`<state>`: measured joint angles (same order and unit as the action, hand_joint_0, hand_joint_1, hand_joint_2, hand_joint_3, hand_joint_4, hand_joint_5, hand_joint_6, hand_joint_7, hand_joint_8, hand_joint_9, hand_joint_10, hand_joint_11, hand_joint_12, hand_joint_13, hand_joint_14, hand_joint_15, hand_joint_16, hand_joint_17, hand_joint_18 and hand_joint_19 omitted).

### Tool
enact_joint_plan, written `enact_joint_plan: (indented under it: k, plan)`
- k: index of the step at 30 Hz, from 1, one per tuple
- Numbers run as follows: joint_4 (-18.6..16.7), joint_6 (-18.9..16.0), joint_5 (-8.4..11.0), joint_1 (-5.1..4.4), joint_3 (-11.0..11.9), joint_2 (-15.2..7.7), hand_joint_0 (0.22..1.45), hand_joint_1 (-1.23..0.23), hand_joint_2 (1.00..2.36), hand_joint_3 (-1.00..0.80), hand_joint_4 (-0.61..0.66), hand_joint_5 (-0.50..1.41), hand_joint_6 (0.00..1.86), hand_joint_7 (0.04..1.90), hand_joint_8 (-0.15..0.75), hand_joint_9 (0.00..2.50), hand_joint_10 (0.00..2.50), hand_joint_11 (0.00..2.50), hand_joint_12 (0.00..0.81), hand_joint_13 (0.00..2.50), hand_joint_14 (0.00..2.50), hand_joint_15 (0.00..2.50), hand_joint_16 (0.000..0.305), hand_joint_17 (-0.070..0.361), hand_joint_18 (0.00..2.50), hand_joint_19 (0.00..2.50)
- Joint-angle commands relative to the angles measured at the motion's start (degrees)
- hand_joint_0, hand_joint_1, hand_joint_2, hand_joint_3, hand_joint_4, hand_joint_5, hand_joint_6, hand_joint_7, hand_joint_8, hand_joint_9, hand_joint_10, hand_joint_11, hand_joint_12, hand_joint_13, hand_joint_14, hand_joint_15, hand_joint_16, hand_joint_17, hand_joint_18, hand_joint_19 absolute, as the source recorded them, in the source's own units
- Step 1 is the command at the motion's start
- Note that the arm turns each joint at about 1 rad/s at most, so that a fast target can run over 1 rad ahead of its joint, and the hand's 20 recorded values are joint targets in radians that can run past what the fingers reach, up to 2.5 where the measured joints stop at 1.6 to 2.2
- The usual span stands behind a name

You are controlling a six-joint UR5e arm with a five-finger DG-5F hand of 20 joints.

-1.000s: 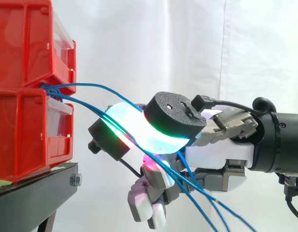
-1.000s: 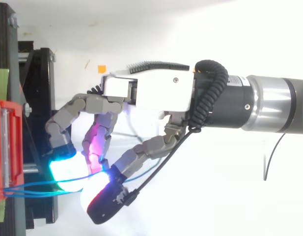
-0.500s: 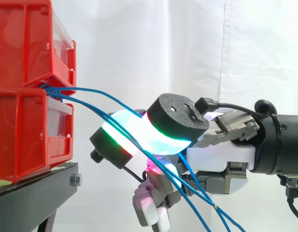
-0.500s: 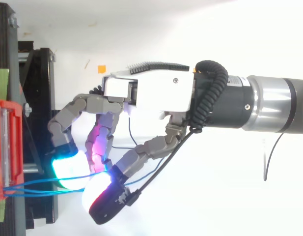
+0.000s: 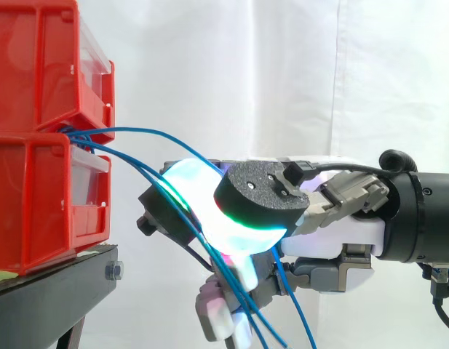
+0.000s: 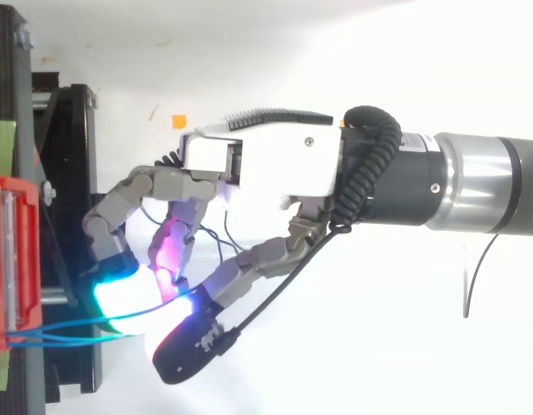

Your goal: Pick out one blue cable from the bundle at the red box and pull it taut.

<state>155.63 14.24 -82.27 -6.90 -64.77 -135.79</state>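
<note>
Just beside red box, hand pinches blue cable between pads; we judge one caught. Keep it, pull straight away from box.

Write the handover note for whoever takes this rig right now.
The hand is curled, and its pads appear to pinch the top cable.
The bundle comes out between the red bins; the other cables drop past the hand.
Done: one cable picked out.
Left: it arcs slack, so pull away from the bins until it runs straight.
</note>
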Motion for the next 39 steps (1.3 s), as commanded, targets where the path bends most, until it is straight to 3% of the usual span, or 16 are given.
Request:
enact_joint_plan:
  k: [1, 5, 9, 13, 18, 27, 39]
  plan:
    - [0.03, 0.00, 0.00, -0.05, -0.01, 0.00, 0.85, -0.95, 1.00, -0.50, -0.12, -0.16, 0.96, 1.08, 0.264, 1.15, 0.02, 0.67, 0.405, 0.98, 0.02, 0.62, 0.054, 0.121, 0.84, 0.73]
    - [0.03, 0.00, 0.00, -0.05, -0.01, 0.00, 0.85, -0.94, 1.00, -0.50, -0.03, -0.18, 0.96, 0.94, 0.258, 1.08, 0.02, 0.67, 0.405, 0.95, 0.02, 0.61, 0.055, 0.124, 0.83, 0.72]
    - [0.03, 0.00, 0.00, 0.04, -0.01, 0.00, 0.77, -0.96, 1.00, -0.50, 0.03, -0.18, 0.95, 0.80, 0.259, 1.06, 0.02, 0.67, 0.404, 0.95, 0.02, 0.59, 0.056, 0.125, 0.85, 0.68]
    - [0.11, 0.00, 0.00, -0.05, -0.01, 0.00, 0.69, -0.96, 1.00, -0.50, 0.05, -0.18, 0.94, 0.81, 0.263, 1.07, 0.02, 0.68, 0.410, 0.95, 0.02, 0.60, 0.056, 0.126, 0.85, 0.71]
    - [0.03, 0.00, 0.00, 0.04, -0.01, 0.00, 0.57, -0.85, 1.00, -0.50, 0.07, -0.15, 0.90, 0.86, 0.293, 1.19, 0.02, 0.68, 0.427, 0.98, 0.02, 0.61, 0.058, 0.130, 0.86, 0.75]
    - [0.11, -0.44, -0.08, 0.04, 0.61, 0.00, 0.55, -0.66, 1.00, -0.50, 0.08, -0.13, 0.87, 0.88, 0.295, 1.27, 0.02, 0.65, 0.429, 1.02, 0.02, 0.60, 0.059, 0.132, 0.88, 0.76]
    - [0.11, -0.53, -0.17, -0.05, 0.61, 0.00, 0.52, -0.59, 1.00, -0.50, 0.10, -0.12, 0.86, 0.87, 0.308, 1.28, 0.02, 0.65, 0.444, 1.04, 0.02, 0.60, 0.062, 0.139, 0.91, 0.76]
